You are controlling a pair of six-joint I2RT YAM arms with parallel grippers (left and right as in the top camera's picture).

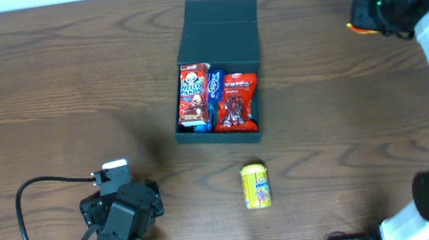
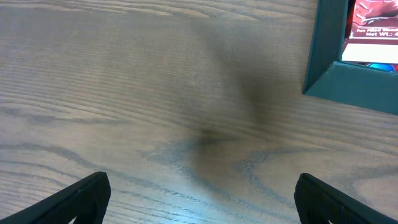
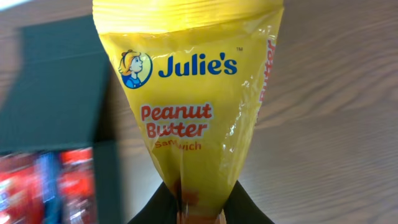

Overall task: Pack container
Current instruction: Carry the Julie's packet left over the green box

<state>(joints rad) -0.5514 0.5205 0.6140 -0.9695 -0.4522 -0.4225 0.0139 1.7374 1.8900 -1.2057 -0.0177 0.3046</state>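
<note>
Wood table [image 1: 43, 94]; container [image 1: 219, 31] centre; right hand [image 1: 374, 7] gripping yellow packet [image 3: 193, 93], well apart

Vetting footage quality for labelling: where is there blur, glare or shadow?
Right wrist: Julie's packet sharp with glare streaks, container behind it blurred. Left wrist: soft dark shadow on the table beside the container corner. Overhead: evenly lit, nothing blurred.

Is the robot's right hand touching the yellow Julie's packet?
Touching. In the right wrist view the right gripper pinches the yellow packet at its bunched end.
</note>
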